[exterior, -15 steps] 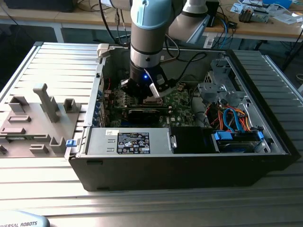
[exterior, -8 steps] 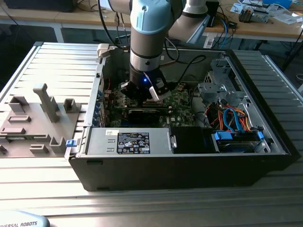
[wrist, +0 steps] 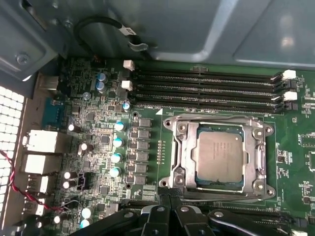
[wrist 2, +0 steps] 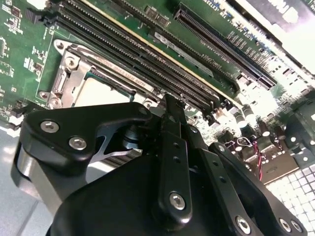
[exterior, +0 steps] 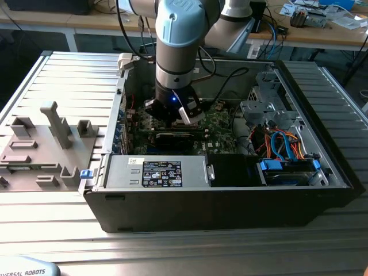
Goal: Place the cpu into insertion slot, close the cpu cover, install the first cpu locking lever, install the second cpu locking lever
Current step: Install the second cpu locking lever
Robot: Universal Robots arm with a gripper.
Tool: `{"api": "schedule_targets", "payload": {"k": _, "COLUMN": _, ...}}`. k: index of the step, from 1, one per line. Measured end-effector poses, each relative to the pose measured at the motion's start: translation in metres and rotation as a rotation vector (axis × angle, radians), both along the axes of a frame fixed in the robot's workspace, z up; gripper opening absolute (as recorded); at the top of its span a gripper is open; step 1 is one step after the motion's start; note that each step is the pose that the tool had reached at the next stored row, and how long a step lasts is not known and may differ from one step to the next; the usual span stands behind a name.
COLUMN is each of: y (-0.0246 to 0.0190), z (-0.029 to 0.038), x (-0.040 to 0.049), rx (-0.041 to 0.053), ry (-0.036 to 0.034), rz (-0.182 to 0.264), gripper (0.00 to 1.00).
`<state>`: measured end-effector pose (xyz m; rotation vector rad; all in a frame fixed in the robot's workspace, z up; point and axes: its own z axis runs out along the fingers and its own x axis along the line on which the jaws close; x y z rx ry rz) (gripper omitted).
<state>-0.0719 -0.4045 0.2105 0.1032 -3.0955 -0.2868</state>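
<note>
Gripper (exterior: 183,112) hangs low inside the open black computer case (exterior: 230,213), near the middle of the exterior view, right over the green circuit board (exterior: 221,123). Its black fingers (wrist: 162,219) show at the bottom edge of the first wrist view, tips close together w/ nothing between them, so it looks closed and empty, tho the very tips are partly cut off.

Cpu (wrist: 219,156) sits flat in the insertion slot (wrist: 176,162), right of center in the first wrist view. Its dull grey top faces up. Cpu cover (wrist: 256,158), the thin silver frame, lies down flat around the chip, w/ the chip showing thru the cut-out middle. Fingers are just beside the slot's lower edge, not touching the chip.

In the second wrist view the cpu (wrist 2: 96,93) peeks out at center left, partly hidden behind the black gripper body.

Four long dark memory slots (wrist: 206,88) run side by side just above the insertion slot in the first wrist view. Small round capacitors (wrist: 117,157) stand in a row to its left.

In the exterior view a grey parts tray (exterior: 46,149) rests on the ribbed metal table (exterior: 172,253) at the left of the frame.
</note>
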Motion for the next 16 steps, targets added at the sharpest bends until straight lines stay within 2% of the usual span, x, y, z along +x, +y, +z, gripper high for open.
{"api": "schedule_targets", "payload": {"k": 2, "y": 0.0, "z": -0.0029, "x": -0.0008, "rx": 0.0137, "ry": 0.0, "rz": 0.0, "gripper": 0.11}}
{"api": "schedule_targets", "payload": {"k": 5, "y": -0.0002, "z": -0.0065, "x": -0.0018, "rx": 0.0219, "ry": 0.0001, "rz": 0.0, "gripper": 0.11}}
{"api": "schedule_targets", "payload": {"k": 11, "y": -0.0012, "z": -0.0118, "x": -0.0026, "rx": 0.0487, "ry": -0.0002, "rz": 0.0, "gripper": 0.11}}
{"api": "schedule_targets", "payload": {"k": 13, "y": -0.0011, "z": -0.0119, "x": -0.0027, "rx": 0.0532, "ry": 0.0, "rz": 0.0, "gripper": 0.11}}
{"api": "schedule_targets", "payload": {"k": 16, "y": -0.0029, "z": -0.012, "x": -0.003, "rx": 0.0537, "ry": -0.0002, "rz": 0.001, "gripper": 0.11}}
